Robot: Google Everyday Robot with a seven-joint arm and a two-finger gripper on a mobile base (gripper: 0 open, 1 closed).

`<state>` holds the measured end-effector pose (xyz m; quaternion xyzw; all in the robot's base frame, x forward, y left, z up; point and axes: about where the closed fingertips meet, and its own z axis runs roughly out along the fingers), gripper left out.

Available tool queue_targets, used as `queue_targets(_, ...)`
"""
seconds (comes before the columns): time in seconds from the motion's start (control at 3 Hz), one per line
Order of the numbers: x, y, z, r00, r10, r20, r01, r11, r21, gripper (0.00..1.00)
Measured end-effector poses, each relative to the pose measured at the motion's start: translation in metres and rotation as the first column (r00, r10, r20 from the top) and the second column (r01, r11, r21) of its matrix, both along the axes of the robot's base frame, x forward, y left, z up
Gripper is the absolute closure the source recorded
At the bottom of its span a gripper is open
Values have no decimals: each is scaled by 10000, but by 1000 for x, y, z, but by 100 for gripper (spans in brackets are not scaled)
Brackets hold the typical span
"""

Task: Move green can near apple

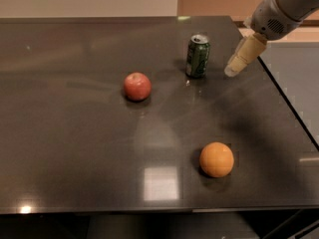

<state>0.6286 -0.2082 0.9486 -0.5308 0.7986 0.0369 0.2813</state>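
Farthest to the claw's left, the apple (pixel 137 86) sits on the dark surface (pixel 65 133). The green can (pixel 198 56) stands upright just left of the claw (pixel 233 69), not touching it: dark green, silver top, pale markings. Whether the claw is wide or narrow, I cannot tell.
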Motion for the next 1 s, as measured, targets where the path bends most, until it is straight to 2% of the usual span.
queue_targets(0.67, 49, 12, -17, 9980, -608, -193, 622, 9946, 828, 0)
queue_targets(1.0, 67, 29, -23, 9975, -621, -342, 657, 9907, 1188, 0)
